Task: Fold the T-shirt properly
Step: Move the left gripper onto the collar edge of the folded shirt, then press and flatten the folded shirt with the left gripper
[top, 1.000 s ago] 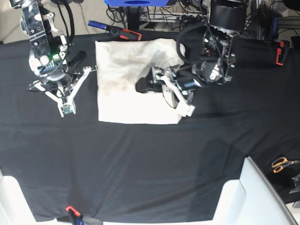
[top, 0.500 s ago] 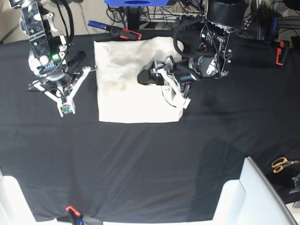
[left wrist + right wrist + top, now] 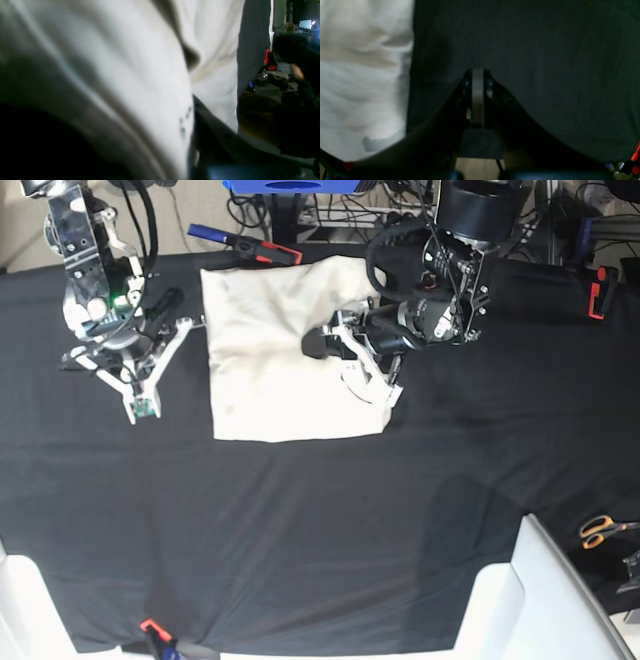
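The cream T-shirt (image 3: 270,350) lies folded into a rough rectangle on the black table cover (image 3: 300,520), towards the back. My left gripper (image 3: 383,388) is on the shirt just right of its middle, with its dark fingers drawn together over the cloth. In the left wrist view the T-shirt (image 3: 125,62) fills the frame and runs between the dark fingers (image 3: 215,135). My right gripper (image 3: 140,408) hovers over bare cover to the left of the shirt. Its jaws are shut and empty (image 3: 477,75), with the T-shirt (image 3: 357,75) off to one side.
A red-and-black clamp (image 3: 262,248) grips the table's back edge just behind the shirt. An orange clamp (image 3: 598,292) is at the right edge. Orange-handled scissors (image 3: 600,530) lie at the far right. A white panel (image 3: 540,600) stands at the front right.
The left gripper's fingers have come together on the cloth near the shirt's middle, and the arm has shifted slightly left and back. The right arm has barely moved.
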